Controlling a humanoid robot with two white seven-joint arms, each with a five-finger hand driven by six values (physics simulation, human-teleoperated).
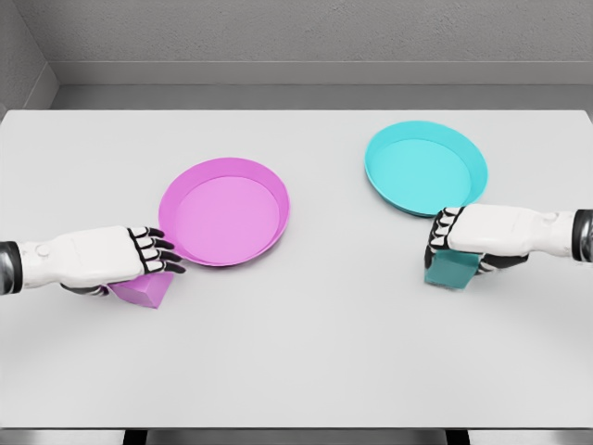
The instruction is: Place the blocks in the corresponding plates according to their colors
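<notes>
Head view of two hands at work on a pale surface (306, 371), described from the near edge outward. Nearest, the left hand (111, 260) enters from the left edge and lies palm-down over the pink block (144, 291), its dark-jointed fingers (159, 252) extended out past the block; it appears not yet to have closed on the block, though the contact under the palm is hidden. The block sits on the surface directly beneath this hand, only its lower front and right corner showing. Level with it, the right hand (482, 239) enters from the right edge and likewise covers the teal block (451, 270), fingers wrapped down over the block's left and top faces, so that it seems clenched on its block while the block rests on the surface. Each hand takes the block on its own side, presumably so both colours can be carried at once without the arms crossing. Just beyond the left hand's fingertips lies the pink plate (273, 190), its near rim almost touching them; just beyond the right hand lies the teal plate (473, 162), its near rim close above the knuckles. Both plates are empty. The pink plate thus stands ahead and to the right of its matching block, the teal plate ahead and slightly to the left of its own, so the remaining work is judged to be closing the left hand, a short lift, forward carry over the raised rim, and release.
</notes>
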